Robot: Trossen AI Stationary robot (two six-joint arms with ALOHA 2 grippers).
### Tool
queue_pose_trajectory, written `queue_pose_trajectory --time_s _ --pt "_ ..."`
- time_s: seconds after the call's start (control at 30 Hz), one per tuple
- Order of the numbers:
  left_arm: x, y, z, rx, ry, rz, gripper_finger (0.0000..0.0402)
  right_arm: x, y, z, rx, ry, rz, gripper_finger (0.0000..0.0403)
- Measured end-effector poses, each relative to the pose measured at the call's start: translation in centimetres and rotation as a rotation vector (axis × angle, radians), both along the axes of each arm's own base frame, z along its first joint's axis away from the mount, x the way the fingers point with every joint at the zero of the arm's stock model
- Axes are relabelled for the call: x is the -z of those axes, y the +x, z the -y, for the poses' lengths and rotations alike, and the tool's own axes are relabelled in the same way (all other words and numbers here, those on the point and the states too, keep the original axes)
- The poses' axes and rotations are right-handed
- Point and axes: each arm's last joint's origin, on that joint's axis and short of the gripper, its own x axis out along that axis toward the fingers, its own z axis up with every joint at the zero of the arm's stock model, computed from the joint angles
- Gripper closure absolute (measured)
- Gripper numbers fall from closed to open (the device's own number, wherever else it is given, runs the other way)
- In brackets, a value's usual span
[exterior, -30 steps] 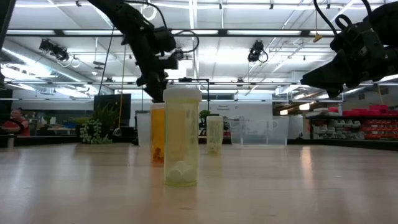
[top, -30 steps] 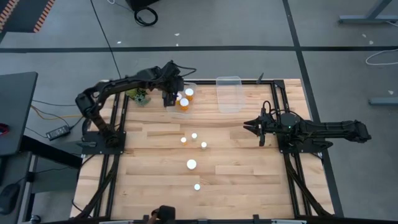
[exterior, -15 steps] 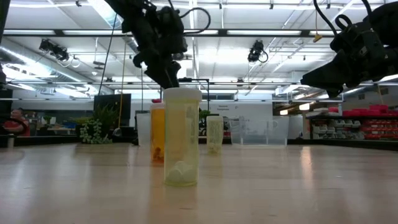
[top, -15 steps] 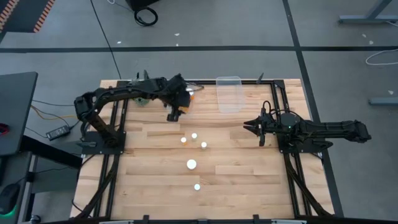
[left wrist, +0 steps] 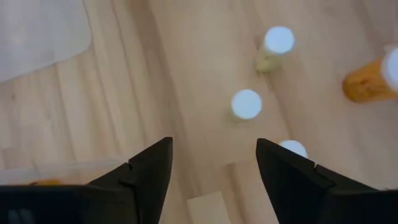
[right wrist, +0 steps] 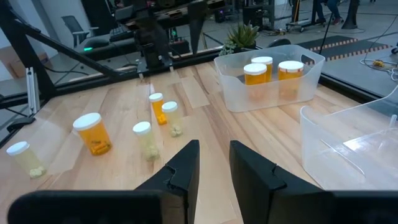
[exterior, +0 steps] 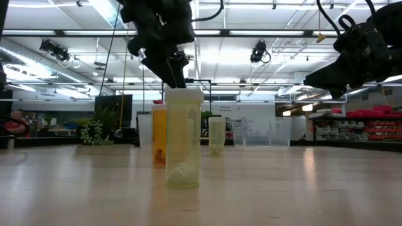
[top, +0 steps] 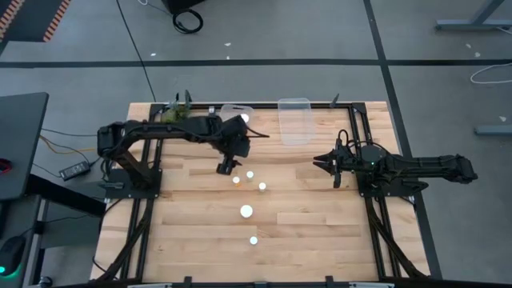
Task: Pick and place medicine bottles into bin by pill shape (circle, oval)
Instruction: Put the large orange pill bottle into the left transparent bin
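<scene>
Several white-capped medicine bottles stand upright on their bases mid-table point(top: 250, 174), the nearest one large in the low view point(exterior: 183, 138). They show in the right wrist view point(right wrist: 143, 137) too. Three more bottles point(right wrist: 255, 71) stand inside the left clear bin point(top: 238, 112). My left gripper point(top: 226, 167) is open and empty, in the air just beyond the far end of the standing group; its wrist view point(left wrist: 214, 149) looks down on white caps point(left wrist: 247, 104). My right gripper point(top: 320, 162) hovers at the right, a narrow gap between its fingers point(right wrist: 214, 152), holding nothing.
An empty clear bin point(top: 294, 120) lies at the far edge, right of the filled one. A small green plant point(top: 178, 116) stands at the far left corner. Bare wood lies between the bottle group and my right gripper.
My left gripper has gone from over the left bin toward the table's near edge and a little right, ending above the far end of the standing bottles. The bottles on the table have stayed in place.
</scene>
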Motion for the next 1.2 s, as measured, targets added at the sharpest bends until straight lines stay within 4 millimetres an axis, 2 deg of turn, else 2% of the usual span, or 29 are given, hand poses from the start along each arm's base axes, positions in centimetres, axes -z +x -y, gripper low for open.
queue_pose_trajectory --time_s 0.33,0.67,0.93,1.07,1.2 --pt "0.0 0.5 2.8 0.058 -0.013 -0.004 0.0138 0.0 0.0 0.0 0.0 0.0 0.0 0.0308" --pt "0.1 0.7 5.5 -0.002 0.099 -0.022 0.0176 0.0 0.0 0.0 0.0 0.0 0.0 0.0308" --pt "0.2 0.4 7.7 -0.002 0.064 -0.061 0.0195 0.0 0.0 0.0 0.0 0.0 -0.001 0.0308" --pt "0.7 0.1 8.2 -0.028 -0.006 -0.095 0.0193 0.0 0.0 0.0 0.0 0.0 -0.001 0.0308" --pt "2.2 -0.3 9.2 -0.028 -0.046 -0.114 0.0185 0.0 0.0 0.0 0.0 0.0 -0.001 0.0308"
